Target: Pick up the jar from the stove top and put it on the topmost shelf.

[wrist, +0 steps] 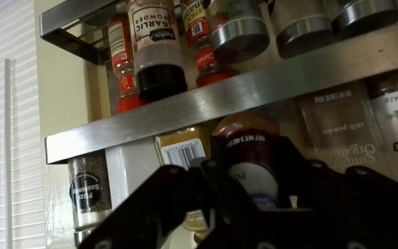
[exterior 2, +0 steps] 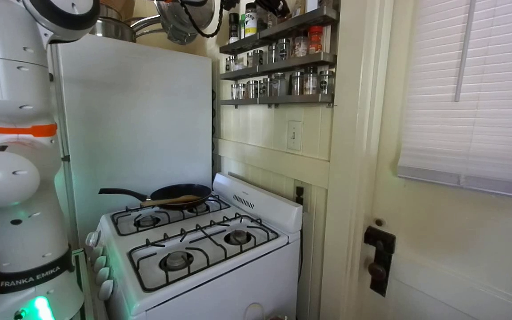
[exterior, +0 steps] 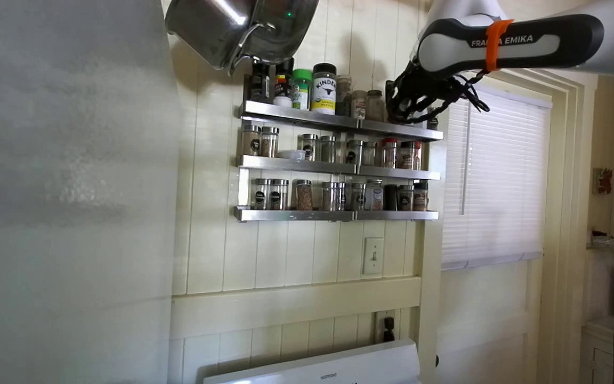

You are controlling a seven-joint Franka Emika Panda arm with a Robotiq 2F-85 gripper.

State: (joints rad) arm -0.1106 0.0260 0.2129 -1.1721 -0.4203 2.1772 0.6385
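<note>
My gripper [wrist: 252,150] is clenched on the jar [wrist: 254,174], lower ctr of the wrist view, snug on both sides; labels read upside down there. Jar's at the topmost shelf [wrist: 192,107], its base right by the front edge; can't tell if the shelf bears its weight. Nearby on that shelf, a chili powder jar [wrist: 337,131] sits mid-right of frame, a pizza seasoning jar [wrist: 90,190] lower left. A garlic powder bottle [wrist: 157,45], upper left, is on the middle tier [wrist: 60,19]. Farther off, in an exterior view, I've got the stove top [exterior 2: 174,228], lower ctr, w/ a black frying pan [exterior 2: 180,191] on its far side & a wooden utensil [exterior 2: 171,201] lying across it. The white blinds [exterior 2: 474,98] hang upper right.
</note>
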